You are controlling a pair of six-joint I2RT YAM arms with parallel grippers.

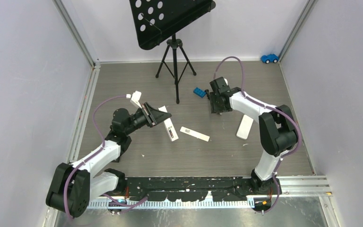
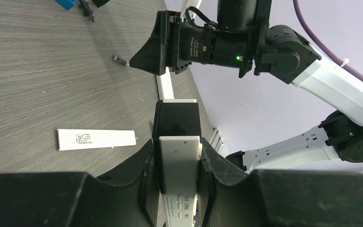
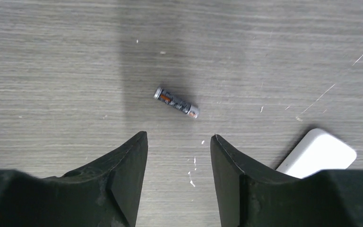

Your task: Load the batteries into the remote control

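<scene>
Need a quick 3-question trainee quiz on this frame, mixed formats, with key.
1. True or false: the right gripper is shut on the battery.
2. The left gripper holds: A) nothing, B) the white remote, C) a battery.
3. Fill in: the loose battery lies on the ___.
Key: 1 false, its jaws stand open, clear of it; 2 B; 3 table.
</scene>
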